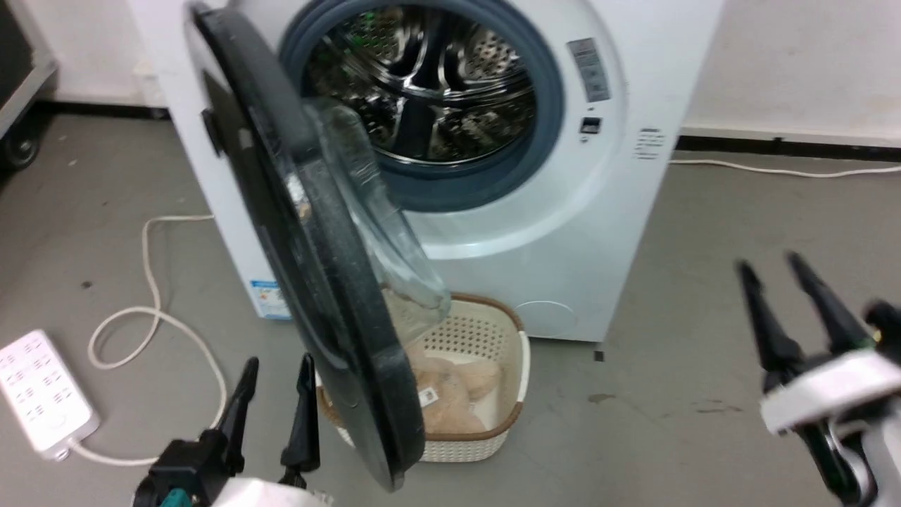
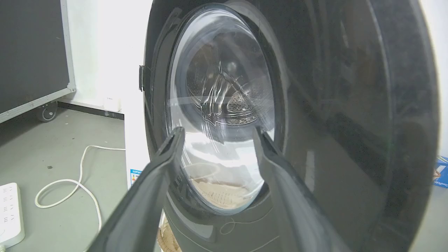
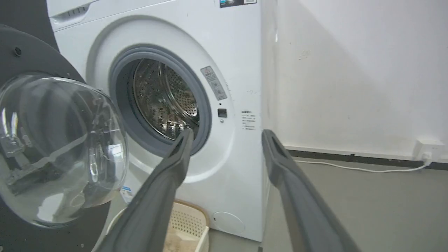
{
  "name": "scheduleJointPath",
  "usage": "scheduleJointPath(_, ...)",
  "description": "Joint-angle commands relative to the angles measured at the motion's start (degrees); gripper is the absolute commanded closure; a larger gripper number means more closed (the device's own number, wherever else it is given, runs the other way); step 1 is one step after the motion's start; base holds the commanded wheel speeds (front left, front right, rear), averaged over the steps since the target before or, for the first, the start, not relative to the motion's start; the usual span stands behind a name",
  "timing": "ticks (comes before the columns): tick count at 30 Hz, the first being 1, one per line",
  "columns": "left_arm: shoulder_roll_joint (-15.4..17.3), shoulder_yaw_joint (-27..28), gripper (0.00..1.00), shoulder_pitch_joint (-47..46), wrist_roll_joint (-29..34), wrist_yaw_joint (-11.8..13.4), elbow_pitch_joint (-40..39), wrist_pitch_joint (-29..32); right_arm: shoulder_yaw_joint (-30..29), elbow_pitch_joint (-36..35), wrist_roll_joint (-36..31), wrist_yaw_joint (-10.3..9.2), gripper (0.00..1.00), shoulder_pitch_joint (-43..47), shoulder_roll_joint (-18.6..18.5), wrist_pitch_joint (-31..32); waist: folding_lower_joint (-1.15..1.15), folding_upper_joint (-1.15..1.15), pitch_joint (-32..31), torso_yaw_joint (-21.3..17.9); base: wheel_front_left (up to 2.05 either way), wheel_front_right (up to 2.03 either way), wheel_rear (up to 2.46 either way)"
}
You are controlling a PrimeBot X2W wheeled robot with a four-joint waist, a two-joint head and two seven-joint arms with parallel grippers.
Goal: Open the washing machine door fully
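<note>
The washing machine door [image 1: 310,239] hangs half open, sticking out from the washing machine [image 1: 598,232] near a basket [image 1: 519,380]. Both the left gripper [image 1: 278,362] and the right gripper [image 1: 767,262] are spread wide, holding nothing. A push from the left side might swing it shut.

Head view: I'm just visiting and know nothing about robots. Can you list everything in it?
washing machine: one, white, middle, against the wall
washing machine door: one, glossy black with a clear glass bowl, swung partway out at the machine's left
drum: one, steel, inside the grey-blue ring
basket: one, cream with brown rim, on the floor below the opening, something tan inside
power strip: one, white, floor at lower left
cables: two, white, one looped at left, one along the right wall
wheeled case: one, black, upper left corner
left fingers: two, dark, apart, beside the door
right fingers: two, dark, apart, lower right, holding nothing
</note>
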Motion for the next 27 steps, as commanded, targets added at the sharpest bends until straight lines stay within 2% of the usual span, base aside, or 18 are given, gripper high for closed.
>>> scheduleJointPath(1, 0.2, 0.1, 0.0, 1.5, -0.2, -0.8, 0.1, -0.3, -5.3, -1.7, -6.8, 0.05, 0.0, 4.1, 3.5, -1.0, 0.01, 0.0, -0.6, -1.0, 0.0, 0.0, 0.0)
scheduleJointPath(5, 0.2, 0.1, 0.0, 2.3, 0.0, -1.2, 0.2, -0.3, -14.3, -7.8, -22.0, 0.05, 0.0, 12.8, 11.8, -1.5, 0.01, 0.0, -0.9, -1.6, 0.0, 0.0, 0.0)
scheduleJointPath(7, 0.1, -0.3, 0.0, 2.6, 0.3, -1.4, 0.5, -0.3, -17.3, -11.2, -26.6, 0.05, 0.0, 16.7, 16.0, -1.6, 0.01, 0.0, -1.0, -1.6, 0.0, 0.0, 0.0)
scheduleJointPath(10, 0.1, -0.8, 0.0, 2.9, 0.9, -1.6, 0.9, -0.3, -19.6, -14.4, -29.7, 0.05, 0.0, 21.1, 19.2, -1.7, 0.01, 0.0, -1.1, -1.7, 0.0, 0.0, 0.0)
scheduleJointPath(15, 0.0, -1.2, 0.0, 3.5, 1.3, -1.5, 1.4, -0.3, -19.7, -15.3, -30.7, 0.05, 0.0, 24.6, 20.3, -1.7, 0.01, 0.0, -1.1, -1.7, 0.0, 0.0, 0.0)
scheduleJointPath(26, -0.2, -1.0, 0.0, 3.3, 2.4, -0.3, 1.4, -0.3, -18.3, -14.3, -27.4, 0.05, 0.0, 24.9, 20.4, -1.9, 0.01, 0.0, -0.7, -0.8, 0.0, 0.0, 0.0)
scheduleJointPath(27, -0.2, -1.0, 0.18, 3.3, 2.4, -0.4, 1.3, -0.3, -18.2, -14.3, -27.3, 0.05, 0.0, 24.8, 20.4, -1.9, 0.01, 0.0, -0.6, -0.8, 0.0, 0.0, 0.0)
